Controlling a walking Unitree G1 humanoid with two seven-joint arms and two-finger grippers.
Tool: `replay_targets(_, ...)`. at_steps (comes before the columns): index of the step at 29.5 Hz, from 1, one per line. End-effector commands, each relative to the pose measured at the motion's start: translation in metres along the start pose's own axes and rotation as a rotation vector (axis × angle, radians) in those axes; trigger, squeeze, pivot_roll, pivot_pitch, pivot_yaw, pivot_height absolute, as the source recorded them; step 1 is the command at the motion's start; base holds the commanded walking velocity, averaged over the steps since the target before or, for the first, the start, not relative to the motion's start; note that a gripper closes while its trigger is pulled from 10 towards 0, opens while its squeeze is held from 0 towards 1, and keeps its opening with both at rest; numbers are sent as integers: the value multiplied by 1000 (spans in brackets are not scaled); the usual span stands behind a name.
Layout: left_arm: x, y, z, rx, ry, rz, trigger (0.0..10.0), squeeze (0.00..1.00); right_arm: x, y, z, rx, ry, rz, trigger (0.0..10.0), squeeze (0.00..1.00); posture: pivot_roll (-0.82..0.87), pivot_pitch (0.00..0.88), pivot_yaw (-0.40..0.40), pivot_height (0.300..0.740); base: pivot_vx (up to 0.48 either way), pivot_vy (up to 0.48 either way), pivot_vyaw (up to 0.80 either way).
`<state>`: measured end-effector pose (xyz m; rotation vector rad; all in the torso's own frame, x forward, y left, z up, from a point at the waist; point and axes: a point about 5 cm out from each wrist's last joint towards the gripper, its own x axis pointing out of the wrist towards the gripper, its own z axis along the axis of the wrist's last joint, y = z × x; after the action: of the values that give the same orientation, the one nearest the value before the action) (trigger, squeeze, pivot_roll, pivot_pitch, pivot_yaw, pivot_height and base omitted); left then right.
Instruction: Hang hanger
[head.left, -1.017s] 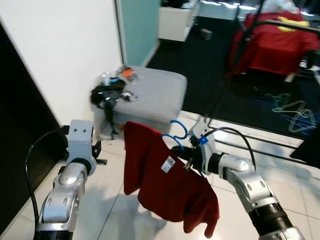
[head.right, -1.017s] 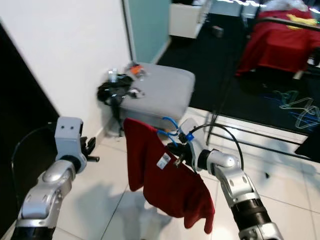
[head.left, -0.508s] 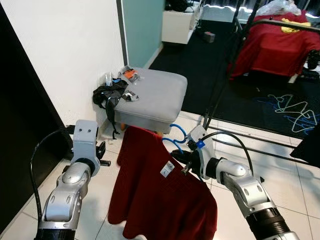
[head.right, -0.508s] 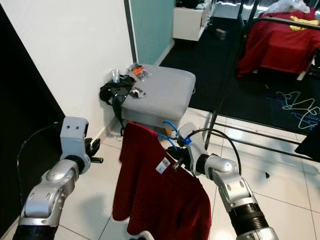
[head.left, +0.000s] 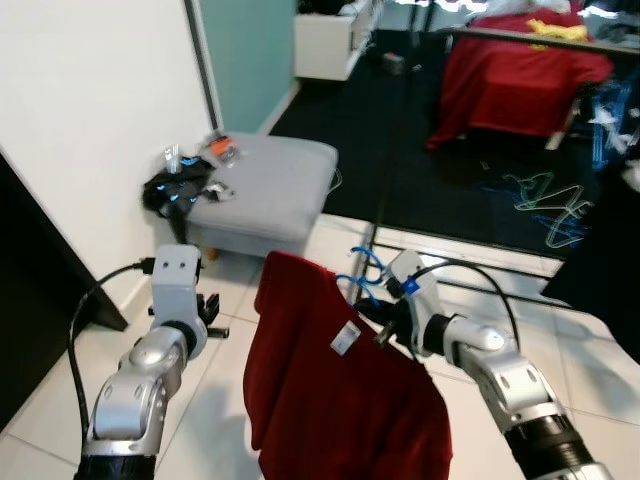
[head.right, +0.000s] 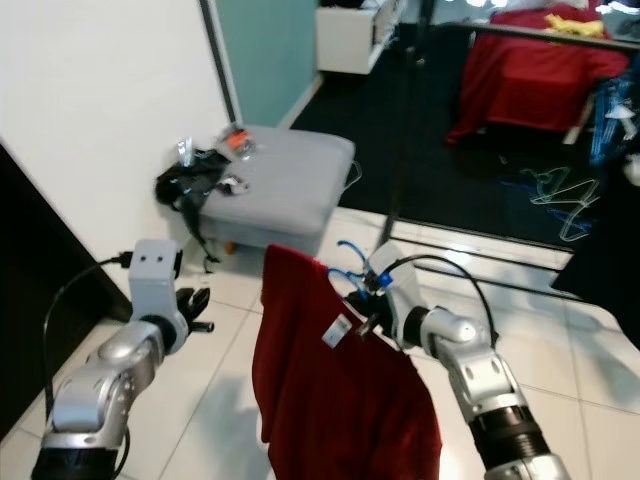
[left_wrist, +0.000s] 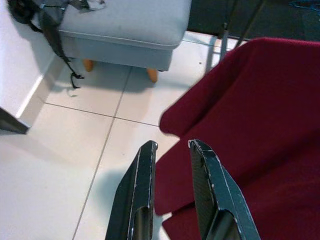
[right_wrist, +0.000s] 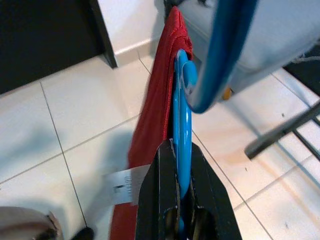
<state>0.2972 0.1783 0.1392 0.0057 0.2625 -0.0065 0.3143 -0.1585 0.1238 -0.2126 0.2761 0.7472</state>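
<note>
Blue hanger (right_wrist: 181, 130) with red garment (head.left: 340, 400) is pinched between right gripper (right_wrist: 179, 165) fingers, held above tiled floor (head.left: 230, 400). Left gripper (left_wrist: 170, 150) is raised beside garment, 2 fingers slightly parted, nothing held.

It looked like a home, a bedroom or dressing area. White floor tiles (head.left: 230, 400) lay under both grippers. Beyond the left gripper (left_wrist: 171, 145) stood a grey padded footstool (head.left: 270, 185) against a white wall (head.left: 90, 90), with a black bag (head.left: 172, 190) and small clutter on it. Farther past the right gripper (right_wrist: 176, 150) ran a dark carpet (head.left: 400, 130) with a clothes rail (head.left: 520, 35) and red cloth draped over furniture behind it, loose hangers (head.left: 545, 195) lying below it, and a white cabinet (head.left: 330, 40).
</note>
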Motion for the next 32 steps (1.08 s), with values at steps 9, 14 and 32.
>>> replay_targets(9,-5,1,-1,64,-36,3,10000,0,4,5,8,-20,-55,-23,10000,0,-11,138,-26,740,0,0,0)
replay_targets(14,-6,0,2,57,-45,-8,10000,0,2,5,7,-40,-54,-2,10000,0,-12,138,-27,740,0,0,0)
replay_targets(32,-34,15,28,179,-223,-315,10000,1000,-54,-15,30,-183,-95,362,10000,0,-11,138,-27,740,0,0,0)
